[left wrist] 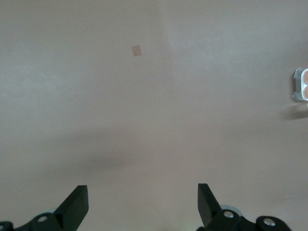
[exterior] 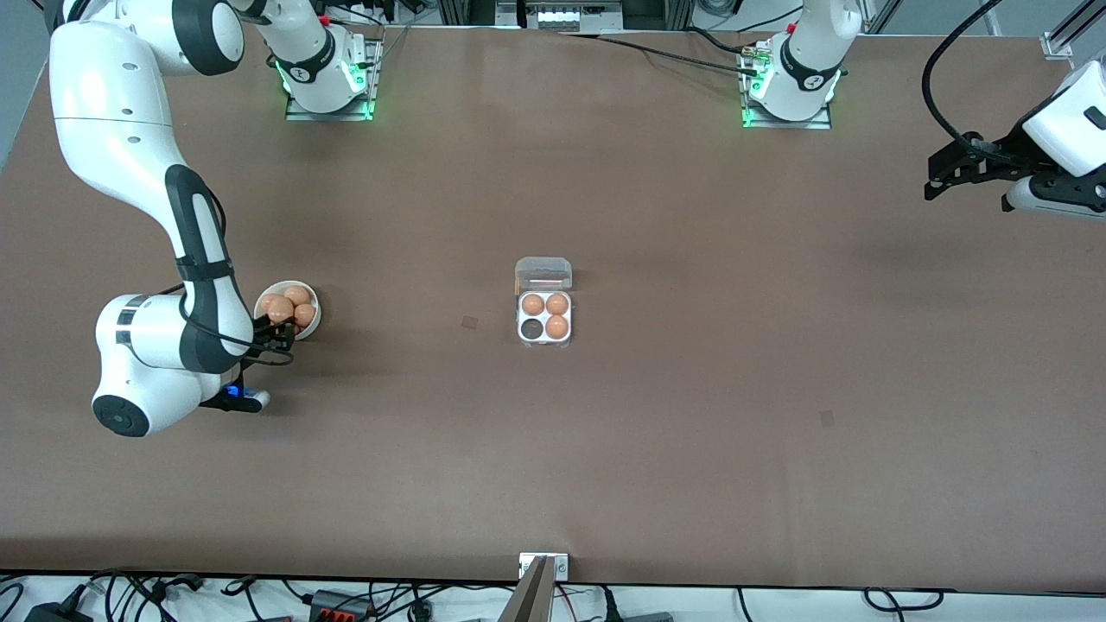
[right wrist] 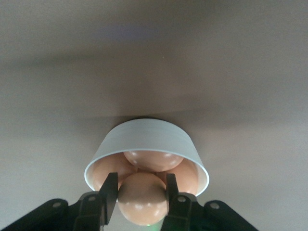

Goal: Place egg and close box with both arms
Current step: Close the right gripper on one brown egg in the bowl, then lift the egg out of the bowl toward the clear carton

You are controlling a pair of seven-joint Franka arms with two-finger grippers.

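table point(exterior: 691, 432) mostly bare brown; box point(exterior: 544, 329) mid-table, lid up, three cells filled, one free so there's room for one more; bowl point(exterior: 313, 321) at right arm's end; right hand point(right wrist: 142, 198) clamped on egg point(right wrist: 142, 197) at bowl's rim, looks set to lift; left hand point(left wrist: 143, 202) wide open over bare table, just waiting

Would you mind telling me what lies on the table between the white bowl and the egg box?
Between the bowl and the box the front view shows bare brown table, apart from one small darker square patch close to the box.
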